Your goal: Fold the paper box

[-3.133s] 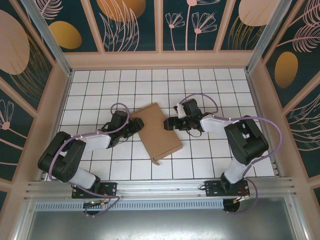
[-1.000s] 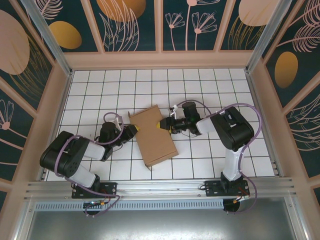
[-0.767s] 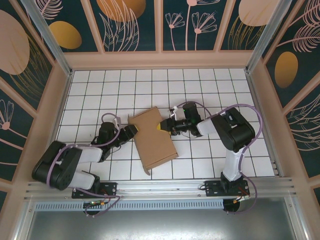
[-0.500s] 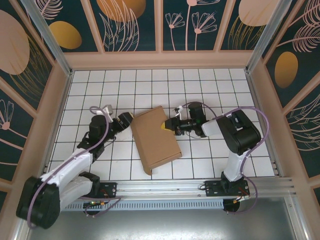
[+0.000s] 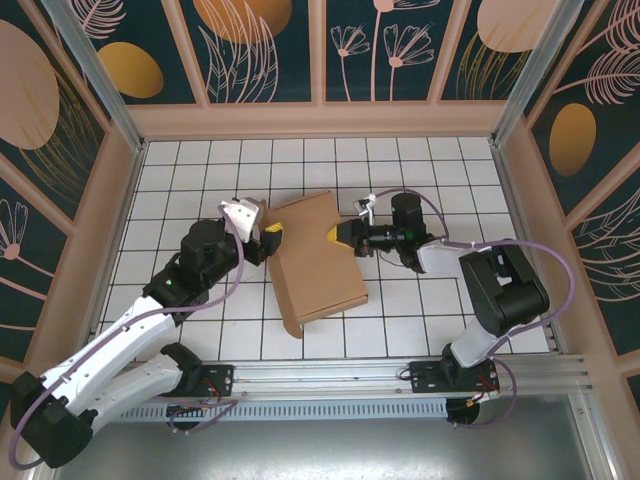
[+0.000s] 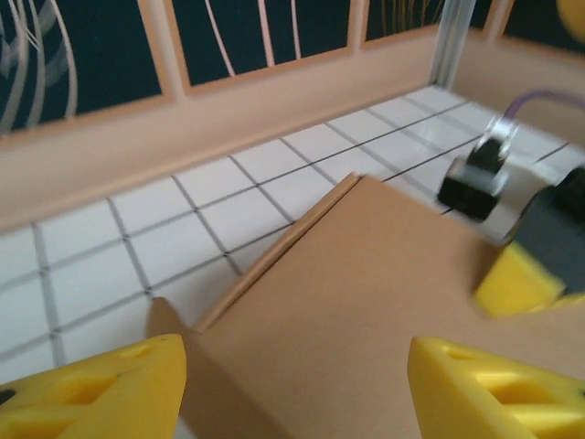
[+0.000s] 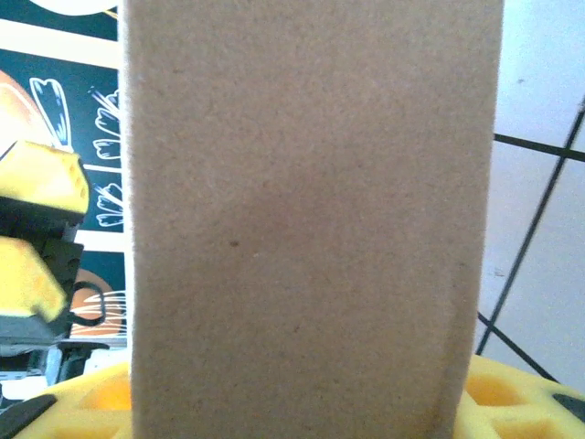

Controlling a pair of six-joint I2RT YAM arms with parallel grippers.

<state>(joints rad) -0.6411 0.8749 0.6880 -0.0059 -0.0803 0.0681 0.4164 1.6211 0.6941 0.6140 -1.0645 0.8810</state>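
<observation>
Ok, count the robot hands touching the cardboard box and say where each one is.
1. The left hand is open above the left edge of the paper box; the right hand meets its right edge.

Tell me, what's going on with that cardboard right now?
Left pincer open at the box edge. Right pincer at opposite edge, grip unclear. Nothing in the way.
</observation>
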